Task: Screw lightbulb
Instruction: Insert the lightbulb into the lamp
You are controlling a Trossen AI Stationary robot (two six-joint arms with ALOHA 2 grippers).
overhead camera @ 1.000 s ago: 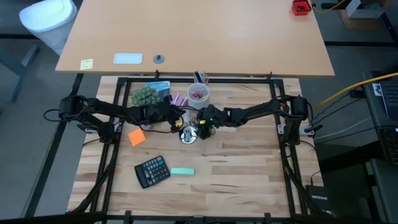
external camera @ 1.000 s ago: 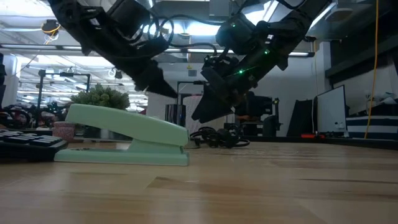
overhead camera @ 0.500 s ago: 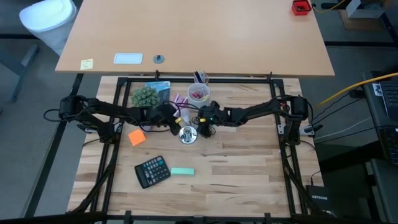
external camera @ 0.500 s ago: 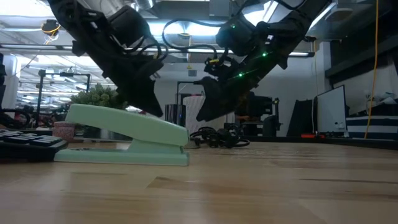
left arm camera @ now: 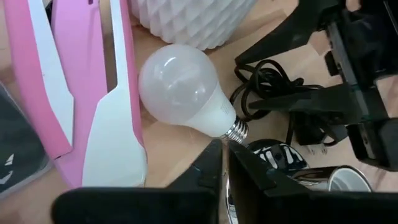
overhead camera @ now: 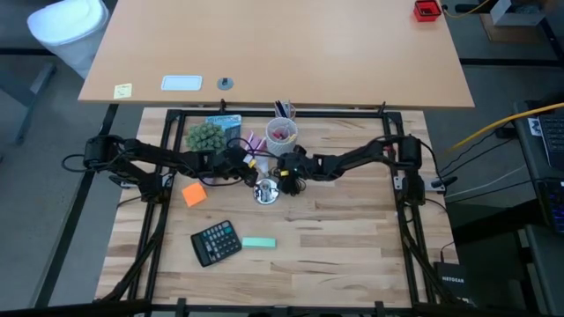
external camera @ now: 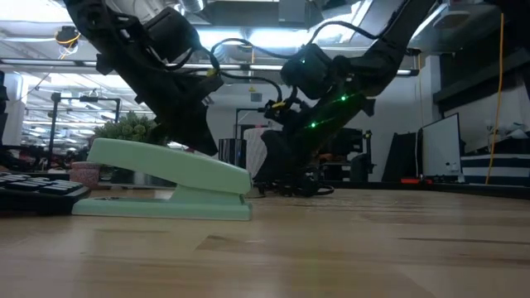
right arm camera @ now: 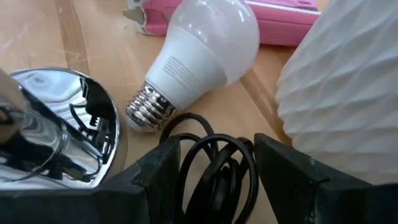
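Observation:
The lightbulb (left arm camera: 186, 93) is pale white with a silver screw base (left arm camera: 237, 130). It lies on its side on the wooden table between a pink tool (left arm camera: 93, 93) and a white faceted cup (right arm camera: 348, 93). My left gripper (left arm camera: 225, 163) is shut, its tips right at the screw base. My right gripper (right arm camera: 214, 177) is open and low over the table, its fingers on either side of a coiled black cord (right arm camera: 208, 155), with the bulb (right arm camera: 205, 50) just ahead. The shiny silver disc base (right arm camera: 56, 130) stands beside the cord. My left gripper comes slanting down at the bulb's screw base (left arm camera: 239, 133) with shut fingertips. I cannot tell whether they touch it. My right gripper has the cord's loops (right arm camera: 211, 146) between its open fingers. I cannot tell whether the fingers touch them.
A small plant (overhead camera: 204, 135) and the cup with pens (overhead camera: 281, 134) stand at the far side. An orange note (overhead camera: 194, 194), a calculator (overhead camera: 216, 241) and a green stapler (overhead camera: 258, 243) lie nearer. The silver base (overhead camera: 265, 191) sits between the arms.
My left gripper has rolled about its own axis and tipped down a little, staying beside the bulb. My right gripper has sunk toward the table, down over the cord and closer to the bulb. The bulb has stayed where it was.

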